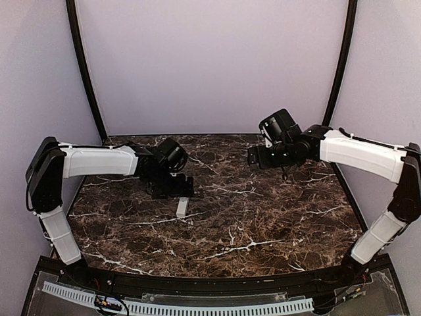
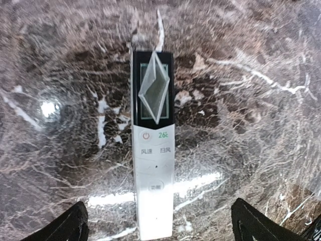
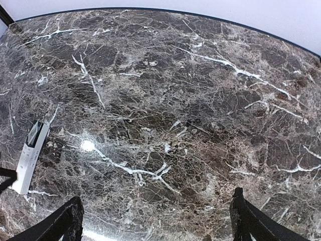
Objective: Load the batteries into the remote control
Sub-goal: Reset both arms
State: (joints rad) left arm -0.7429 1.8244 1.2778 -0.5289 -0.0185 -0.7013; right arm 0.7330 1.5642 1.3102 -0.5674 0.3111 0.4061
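The remote control (image 1: 182,208) is a long white bar lying flat on the dark marble table (image 1: 263,224). It lies button face up, with a dark display under a lifted clear film (image 2: 153,93). My left gripper (image 1: 172,187) is open just above it, with its fingers either side of the remote's near end (image 2: 154,201) and apart from it. My right gripper (image 1: 258,157) is open and empty, held above the table at the back right. The remote also shows at the left edge of the right wrist view (image 3: 31,155). The batteries are out of view.
Purple walls close the back and sides. A black frame and a white slotted strip (image 1: 177,306) run along the near edge. Bare marble shows under the right gripper (image 3: 155,211).
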